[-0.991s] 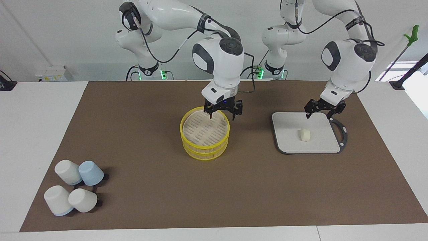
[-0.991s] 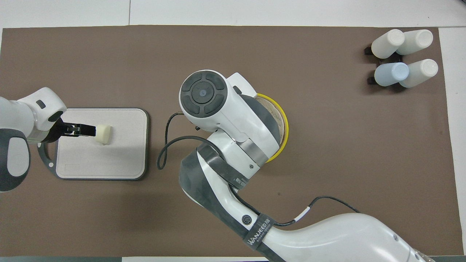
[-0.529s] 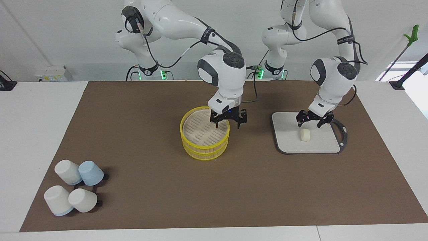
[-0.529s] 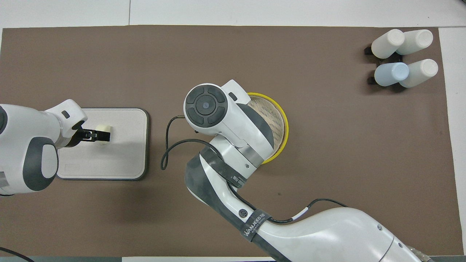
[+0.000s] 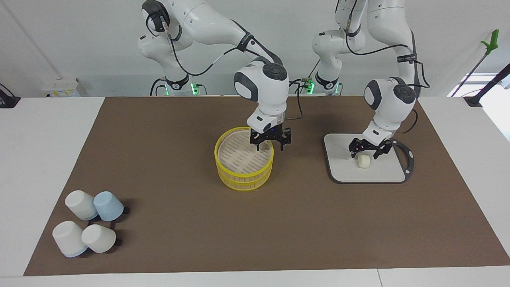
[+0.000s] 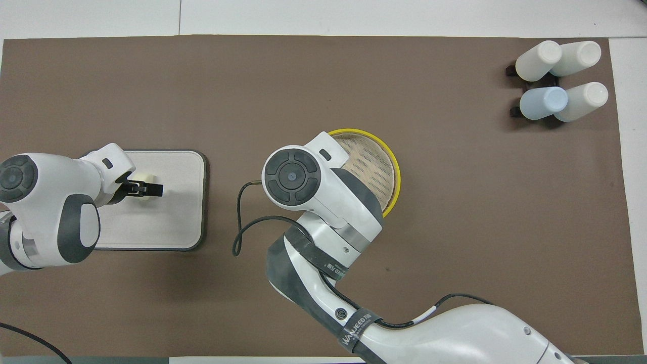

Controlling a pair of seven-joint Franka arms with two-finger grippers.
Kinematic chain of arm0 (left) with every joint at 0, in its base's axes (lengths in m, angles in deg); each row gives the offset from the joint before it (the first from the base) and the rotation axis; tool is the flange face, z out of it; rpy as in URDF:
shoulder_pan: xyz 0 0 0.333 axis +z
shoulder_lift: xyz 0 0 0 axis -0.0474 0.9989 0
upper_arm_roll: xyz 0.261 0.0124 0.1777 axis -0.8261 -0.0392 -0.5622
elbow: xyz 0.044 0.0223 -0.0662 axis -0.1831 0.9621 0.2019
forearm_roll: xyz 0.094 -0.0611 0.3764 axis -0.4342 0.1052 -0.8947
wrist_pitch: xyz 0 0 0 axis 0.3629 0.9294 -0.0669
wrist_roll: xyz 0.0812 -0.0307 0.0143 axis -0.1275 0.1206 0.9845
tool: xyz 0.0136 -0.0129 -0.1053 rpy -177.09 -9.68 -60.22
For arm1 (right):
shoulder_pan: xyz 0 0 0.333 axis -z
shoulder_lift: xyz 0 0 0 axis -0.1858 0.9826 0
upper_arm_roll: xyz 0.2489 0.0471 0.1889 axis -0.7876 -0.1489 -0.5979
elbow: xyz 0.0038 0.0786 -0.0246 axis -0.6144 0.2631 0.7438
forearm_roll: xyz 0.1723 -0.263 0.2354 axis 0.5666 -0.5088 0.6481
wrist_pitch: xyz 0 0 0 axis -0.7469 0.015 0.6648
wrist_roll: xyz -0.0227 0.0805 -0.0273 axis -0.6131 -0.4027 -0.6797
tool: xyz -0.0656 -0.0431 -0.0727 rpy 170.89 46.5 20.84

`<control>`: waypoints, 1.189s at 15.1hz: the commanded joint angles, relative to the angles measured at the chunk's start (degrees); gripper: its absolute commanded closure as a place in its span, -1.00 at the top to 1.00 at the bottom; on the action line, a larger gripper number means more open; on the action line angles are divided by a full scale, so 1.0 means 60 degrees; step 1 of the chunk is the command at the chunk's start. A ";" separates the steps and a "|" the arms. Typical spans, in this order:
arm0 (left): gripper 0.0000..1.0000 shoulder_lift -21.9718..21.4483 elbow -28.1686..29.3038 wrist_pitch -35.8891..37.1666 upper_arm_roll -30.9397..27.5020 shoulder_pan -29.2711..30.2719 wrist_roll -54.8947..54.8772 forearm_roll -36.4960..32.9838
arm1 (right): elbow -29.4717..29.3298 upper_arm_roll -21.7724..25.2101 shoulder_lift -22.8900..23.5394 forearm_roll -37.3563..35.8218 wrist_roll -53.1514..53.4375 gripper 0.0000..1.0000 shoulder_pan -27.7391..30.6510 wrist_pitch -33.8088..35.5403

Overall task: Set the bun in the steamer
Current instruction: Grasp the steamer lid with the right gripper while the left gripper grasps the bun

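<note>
The bun (image 5: 363, 162), a small cream roll, lies on the grey board (image 5: 346, 169) toward the left arm's end of the table. My left gripper (image 5: 364, 155) is down over it, open, one finger on each side. From overhead the left gripper (image 6: 145, 189) covers most of the bun (image 6: 146, 177). The yellow-rimmed steamer (image 5: 244, 169) stands mid-table with nothing on its slatted floor. My right gripper (image 5: 271, 148) is at the steamer's rim nearest the board, open, one finger inside the rim and one outside. In the overhead view the right arm's wrist hides that gripper and part of the steamer (image 6: 391, 156).
Several white and pale blue cups (image 5: 89, 223) lie in a cluster at the right arm's end, farthest from the robots, also seen overhead as cups (image 6: 556, 81). The board's black handle (image 5: 408, 157) sticks out toward the table's end. A brown mat (image 5: 179, 223) covers the table.
My left gripper has come down from above the board's edge to sit around the bun. My right gripper has dropped lower onto the steamer's rim. The bun and the steamer have not moved.
</note>
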 commanded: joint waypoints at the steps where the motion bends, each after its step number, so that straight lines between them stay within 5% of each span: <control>1: 1.00 0.0336 0.0123 -0.0760 -0.0087 -0.0140 -0.0216 0.0078 | 0.0335 -0.0065 -0.0244 -0.0075 -0.0029 0.46 0.0126 -0.0086; 5: 1.00 0.0351 0.0094 -0.0733 -0.0087 -0.0140 -0.0348 0.0078 | 0.0350 -0.0065 -0.0258 -0.0075 -0.0293 0.21 0.0155 -0.0100; 11: 1.00 0.0278 0.0006 -0.0308 -0.0087 -0.0140 -0.0334 0.0078 | 0.0628 -0.0065 -0.0331 -0.0075 -0.0657 0.16 0.0185 -0.0305; 18: 0.48 0.0263 -0.0198 -0.0074 -0.0087 -0.0214 -0.0290 0.0078 | 0.0540 -0.0065 -0.0332 -0.0060 -0.0849 -0.53 0.0272 -0.0262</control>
